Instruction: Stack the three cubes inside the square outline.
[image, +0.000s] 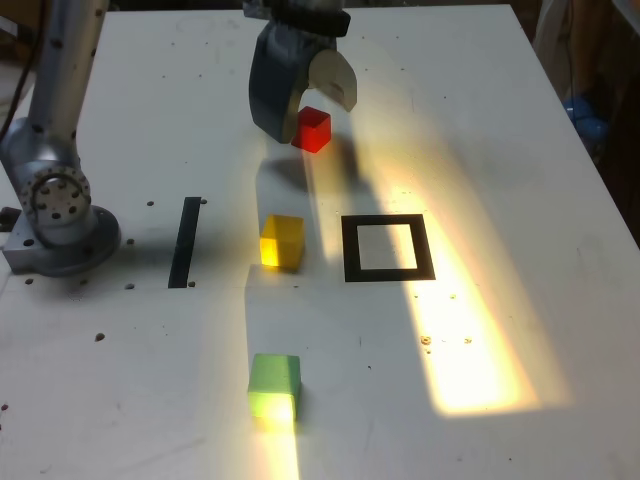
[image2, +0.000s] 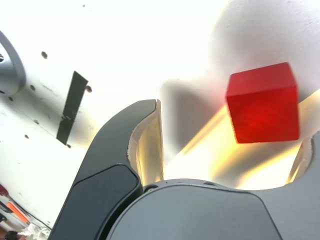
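The red cube (image: 312, 130) rests on the white table (image: 520, 180) at the back, below the wide-apart jaws of my open gripper (image: 306, 112). In the wrist view the red cube (image2: 262, 102) lies closer to one finger than to the dark finger (image2: 125, 150), and neither finger presses on it. Nearer the middle of the table stands the yellow cube (image: 281, 241), just to the exterior view's left of the square outline (image: 388, 221). The outline's white centre holds nothing. The green cube (image: 274, 385) sits alone toward the front edge.
A straight black strip (image: 185, 242) lies to the exterior view's left of the yellow cube, and it also shows in the wrist view as the strip (image2: 71, 107). The arm's grey base (image: 60, 205) stands at the left edge. A bright band of light crosses the table.
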